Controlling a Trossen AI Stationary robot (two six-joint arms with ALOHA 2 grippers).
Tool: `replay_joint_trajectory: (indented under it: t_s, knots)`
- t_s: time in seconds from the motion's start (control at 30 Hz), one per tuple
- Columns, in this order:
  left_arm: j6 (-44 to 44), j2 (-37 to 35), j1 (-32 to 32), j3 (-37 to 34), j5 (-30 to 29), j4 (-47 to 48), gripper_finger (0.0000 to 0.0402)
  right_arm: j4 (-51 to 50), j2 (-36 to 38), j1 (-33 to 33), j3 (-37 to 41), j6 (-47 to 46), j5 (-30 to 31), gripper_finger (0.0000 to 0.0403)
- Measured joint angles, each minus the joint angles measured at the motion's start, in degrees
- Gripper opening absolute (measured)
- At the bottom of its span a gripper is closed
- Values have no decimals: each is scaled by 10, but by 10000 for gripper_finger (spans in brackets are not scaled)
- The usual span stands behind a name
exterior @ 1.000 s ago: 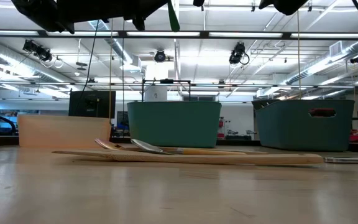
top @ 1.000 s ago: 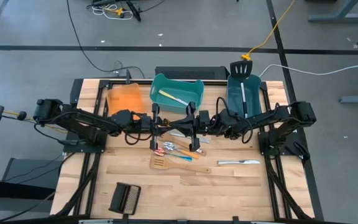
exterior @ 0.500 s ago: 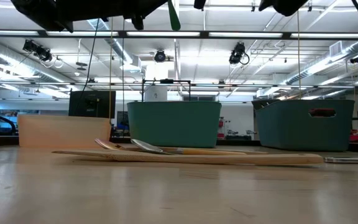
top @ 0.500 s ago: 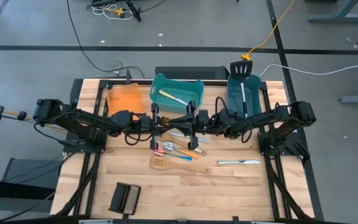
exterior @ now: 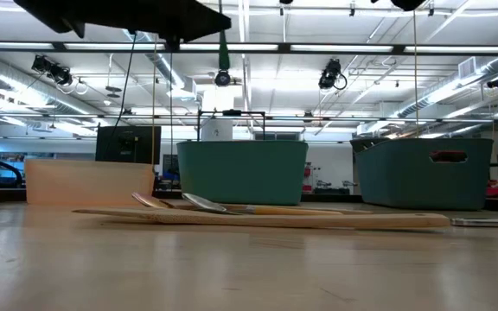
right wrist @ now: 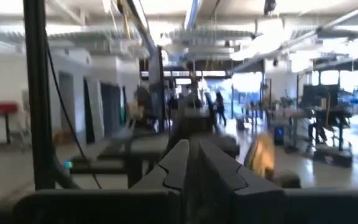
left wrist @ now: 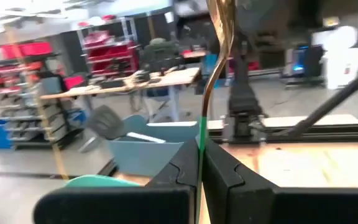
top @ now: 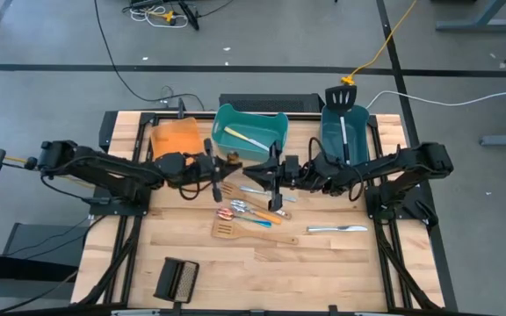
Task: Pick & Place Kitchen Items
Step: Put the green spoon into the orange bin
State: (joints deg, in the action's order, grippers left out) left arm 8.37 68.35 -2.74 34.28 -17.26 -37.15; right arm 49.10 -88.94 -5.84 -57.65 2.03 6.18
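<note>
My left gripper (top: 222, 167) hangs level above the table's middle, shut on a slim spoon (left wrist: 211, 74) with a gold upper part and a green handle end (exterior: 223, 47). My right gripper (top: 260, 173) faces it from the right. Its fingers (right wrist: 180, 163) stand a narrow gap apart with nothing between them. On the table below lie a wooden slotted spatula (top: 228, 230), small spoons (top: 249, 211), a second wooden spatula (top: 227, 187) and two silver knives (top: 336, 228) (top: 262, 189). My left gripper pinches the spoon's green handle part (left wrist: 199, 144) between its two fingers. The fingers come level from the table's left and lie across the spoon. The spoon stands upright, gold part above and green end below, lifted clear of the table.
At the far edge stand an orange bin (top: 174, 140), a teal bin (top: 266, 145) holding one utensil, and a darker teal bin (top: 330, 140) with a black slotted spatula (top: 341, 98). A black ribbed block (top: 177, 279) lies near the front left.
The two grippers met above the table's middle and have drawn apart. The left one has gone slightly toward the left with the spoon, the right one slightly toward the right. The spoon's green end, slanted before, now hangs straight down.
</note>
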Motion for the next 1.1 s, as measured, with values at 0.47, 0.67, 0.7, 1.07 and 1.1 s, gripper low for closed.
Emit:
replay_joint_trajectory:
  t_s: [0.47, 0.67, 0.7, 1.07, 1.1]
  knots:
    - [-50, -140, -1, 0, -142, 228, 9, -74, 28, 1, 0, 6, 60, 38]
    - [-109, -203, -1, 0, -202, 356, 9, -92, 28, 1, 0, 6, 84, 38]
    - [-123, -214, 0, 0, -211, 380, 9, -94, 28, 1, 0, 6, 84, 38]
    - [-315, -318, 0, 0, -303, 590, 9, -99, 28, 1, 0, 20, 84, 39]
    - [-324, -324, 0, 0, -303, 604, 9, -99, 28, 1, 0, 22, 84, 39]
